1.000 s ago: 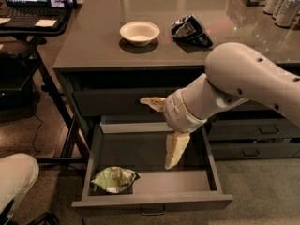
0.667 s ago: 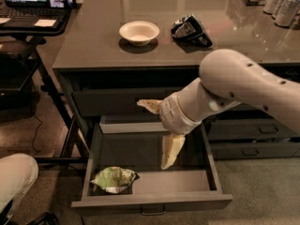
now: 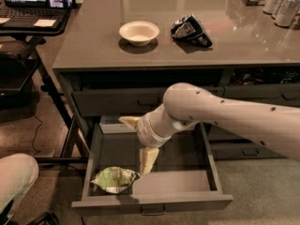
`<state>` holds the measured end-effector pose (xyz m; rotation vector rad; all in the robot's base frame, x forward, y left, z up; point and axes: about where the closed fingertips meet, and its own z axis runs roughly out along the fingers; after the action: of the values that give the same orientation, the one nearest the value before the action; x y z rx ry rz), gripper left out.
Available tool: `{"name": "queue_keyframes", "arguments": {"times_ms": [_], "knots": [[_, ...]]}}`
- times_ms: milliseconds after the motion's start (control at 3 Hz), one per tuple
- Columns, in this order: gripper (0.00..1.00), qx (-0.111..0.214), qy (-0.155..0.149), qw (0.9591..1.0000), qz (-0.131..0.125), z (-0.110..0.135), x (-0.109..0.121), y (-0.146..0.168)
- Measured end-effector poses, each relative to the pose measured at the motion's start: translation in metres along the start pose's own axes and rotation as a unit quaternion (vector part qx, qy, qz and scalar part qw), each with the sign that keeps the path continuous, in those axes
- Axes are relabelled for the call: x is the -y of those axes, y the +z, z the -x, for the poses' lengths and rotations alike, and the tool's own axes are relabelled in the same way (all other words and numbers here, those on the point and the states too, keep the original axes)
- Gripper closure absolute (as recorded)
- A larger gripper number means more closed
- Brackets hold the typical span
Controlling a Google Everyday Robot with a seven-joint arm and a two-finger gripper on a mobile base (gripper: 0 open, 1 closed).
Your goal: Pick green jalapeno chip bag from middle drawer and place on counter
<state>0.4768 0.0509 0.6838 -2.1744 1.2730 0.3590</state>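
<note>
The green jalapeno chip bag [image 3: 114, 178] lies crumpled in the front left corner of the open middle drawer [image 3: 150, 203]. My gripper [image 3: 133, 145] hangs over the drawer, just right of and above the bag, not touching it. It is open and empty: one cream finger points left and the other points down into the drawer. The white arm reaches in from the right. The counter [image 3: 187, 55] is the glossy grey-brown top above the drawers.
A white bowl [image 3: 138, 32] and a black-and-white snack bag [image 3: 190, 30] sit on the counter. Cans [image 3: 281, 3] stand at its far right. A black desk with a laptop [image 3: 33, 8] is at the left. A white rounded object [image 3: 16, 177] is at the lower left.
The arm and the open gripper have moved left and a little lower, closer to the chip bag. The bag and the drawer have not moved.
</note>
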Motion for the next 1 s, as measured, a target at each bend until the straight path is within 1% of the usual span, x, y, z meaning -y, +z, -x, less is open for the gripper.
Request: {"name": "queue_keyframes", "arguments": {"times_ms": [333,667,1000], "knots": [[0.00,0.024,-0.040,0.9989,0.005,-0.017,0.009,0.069],[0.00,0.062,-0.069,0.9956,0.012,-0.030,0.005,0.126],[0.00,0.083,-0.084,0.9928,0.016,-0.026,0.000,0.169]]}}
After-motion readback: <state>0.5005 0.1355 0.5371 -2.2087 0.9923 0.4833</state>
